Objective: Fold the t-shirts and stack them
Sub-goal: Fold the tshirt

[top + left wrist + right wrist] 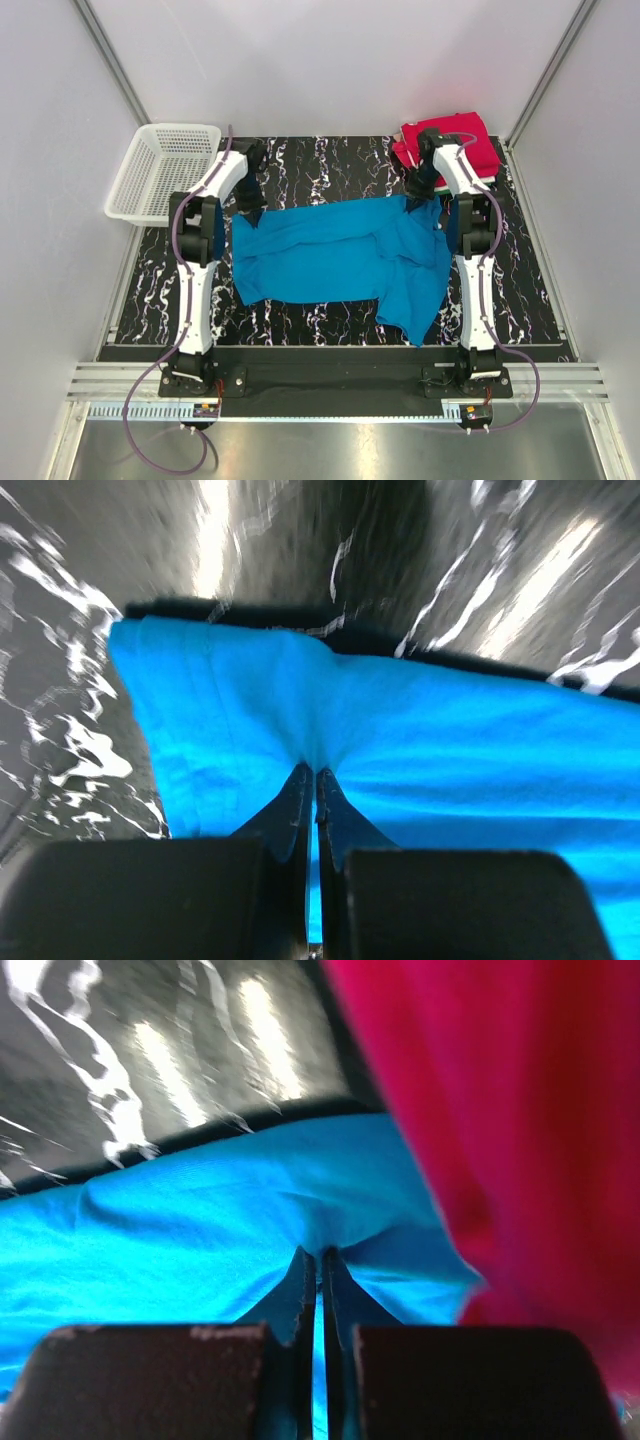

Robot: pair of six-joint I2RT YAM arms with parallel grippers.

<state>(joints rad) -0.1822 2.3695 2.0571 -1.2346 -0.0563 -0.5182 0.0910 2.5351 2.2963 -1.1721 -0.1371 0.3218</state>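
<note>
Left gripper (315,780) and right gripper (322,1260) are each pinched tight on the far edge of the blue shirt (340,255), which lies spread across the marbled table (320,170), its right end near a folded red shirt (470,140).

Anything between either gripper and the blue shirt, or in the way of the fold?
Nothing visible. The left gripper and right gripper are both shut on the far edge of the blue t-shirt. Nothing lies on top of it. The folded red shirt sits close beside the right gripper and might get brushed.
</note>
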